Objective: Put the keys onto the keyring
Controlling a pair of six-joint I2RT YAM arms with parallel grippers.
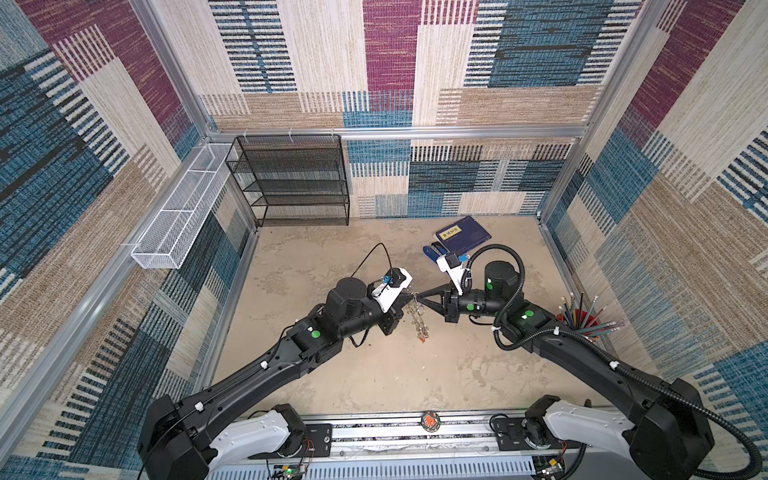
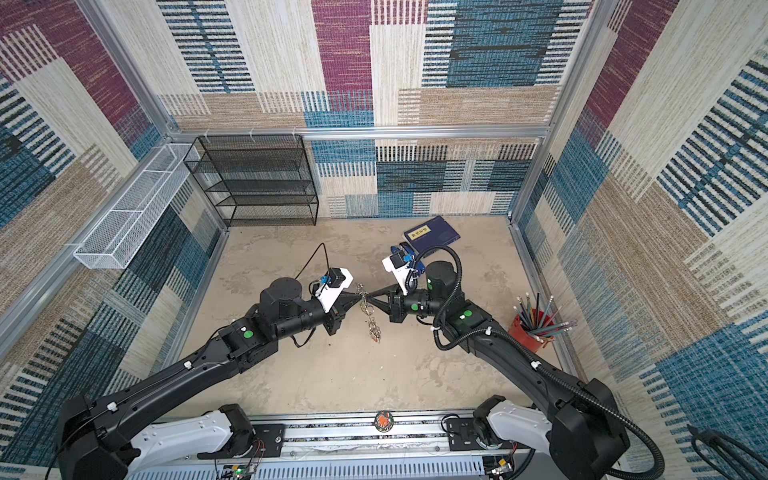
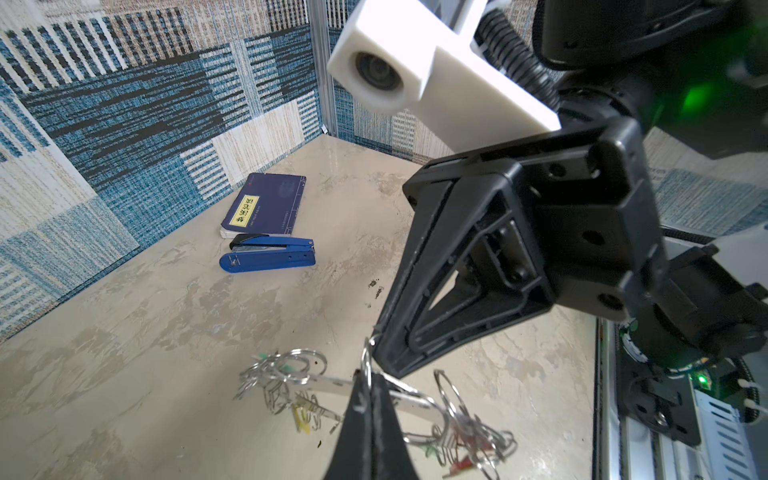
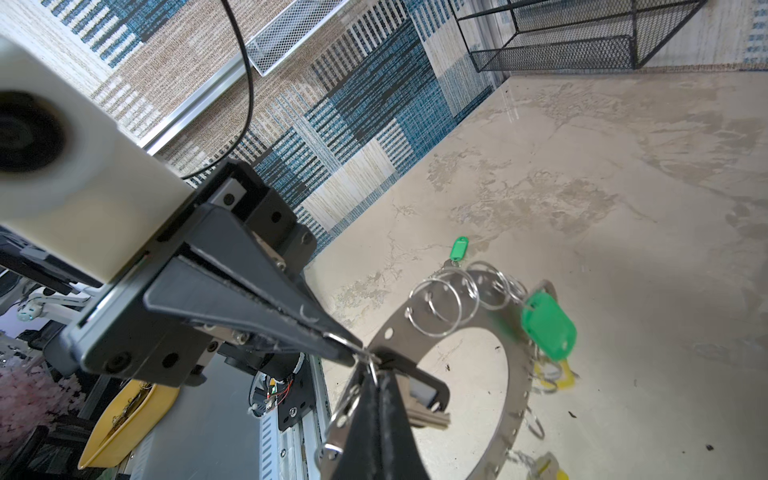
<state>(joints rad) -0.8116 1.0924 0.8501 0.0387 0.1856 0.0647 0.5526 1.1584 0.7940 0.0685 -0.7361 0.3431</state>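
Observation:
The keyring (image 1: 417,320) (image 2: 371,320), a flat grey disc (image 4: 515,374) rimmed with split rings and coloured tags, hangs above the table between both arms. My left gripper (image 1: 411,296) (image 3: 368,374) and my right gripper (image 1: 420,297) (image 4: 376,370) meet tip to tip. Both are shut on a thin split ring (image 3: 365,357) at the disc's upper rim. A silver key with a black tag (image 4: 419,390) hangs right beside the right fingertips. Green tags (image 4: 548,324) dangle from the rim; whether one carries a key I cannot tell.
A blue stapler (image 1: 434,253) and a navy booklet (image 1: 463,235) lie behind the right arm. At the right wall stands a red cup of pencils (image 1: 582,320). A black mesh shelf (image 1: 291,183) fills the back left, with a white wire basket (image 1: 183,212) on the left wall.

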